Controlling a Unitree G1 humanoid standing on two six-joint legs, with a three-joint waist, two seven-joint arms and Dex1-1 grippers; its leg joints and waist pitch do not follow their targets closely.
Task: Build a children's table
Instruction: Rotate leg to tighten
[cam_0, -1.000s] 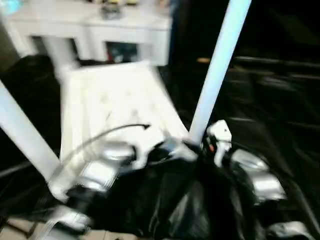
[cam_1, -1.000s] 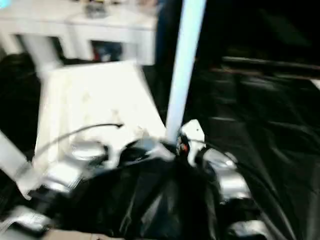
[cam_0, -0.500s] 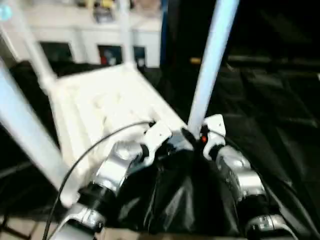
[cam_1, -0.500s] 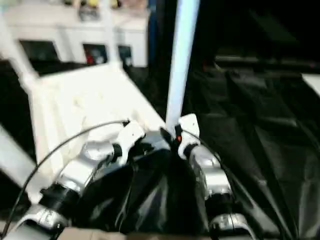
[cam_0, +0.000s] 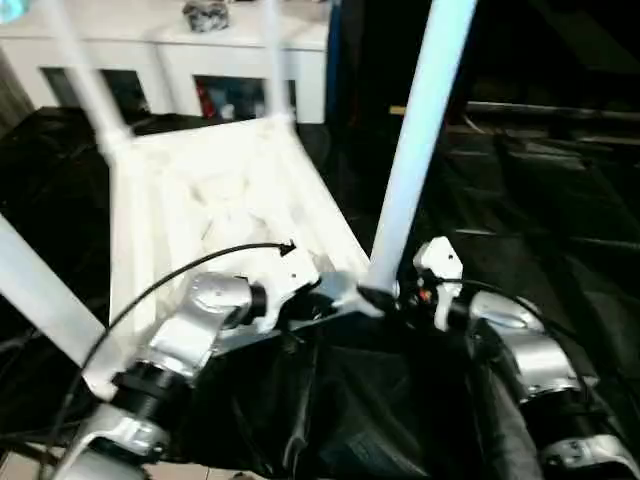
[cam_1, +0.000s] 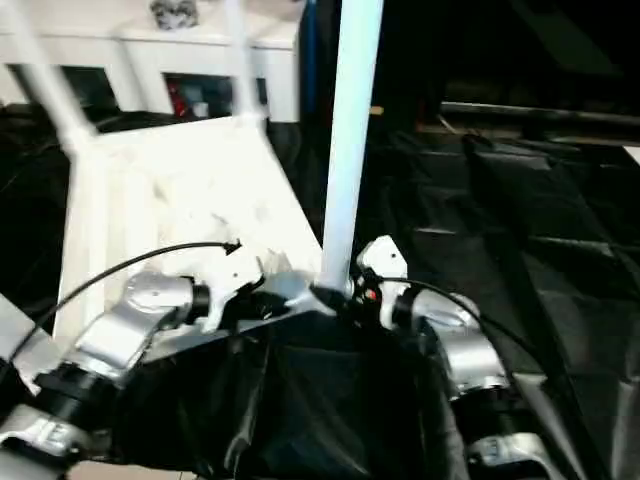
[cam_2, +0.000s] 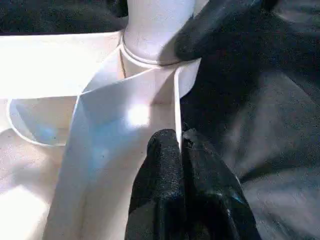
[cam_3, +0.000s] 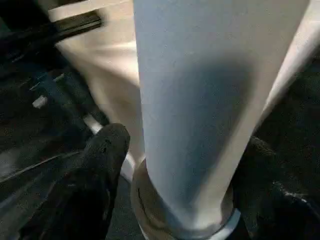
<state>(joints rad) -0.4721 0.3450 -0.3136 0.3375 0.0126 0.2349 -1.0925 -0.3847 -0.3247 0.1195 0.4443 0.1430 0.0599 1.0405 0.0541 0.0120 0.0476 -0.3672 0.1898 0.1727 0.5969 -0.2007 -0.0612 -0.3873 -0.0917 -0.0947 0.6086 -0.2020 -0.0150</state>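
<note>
Tabletop (cam_0: 215, 205) upside-down, white legs (cam_0: 415, 150) upright

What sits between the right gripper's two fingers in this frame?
The base of a white table leg, standing in the tabletop's corner socket, passes between the right gripper's two black fingers; the right wrist view shows it.

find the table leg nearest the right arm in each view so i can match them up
Left eye view: the leg rises from centre to the top edge, right of middle.
Right eye view: same leg, near the middle.
Left wrist view: its base stands in the corner socket.
Right wrist view: it stands between the right pincer fingers.
Shared landmark: the white tabletop, whose near corner the leg enters.
</note>
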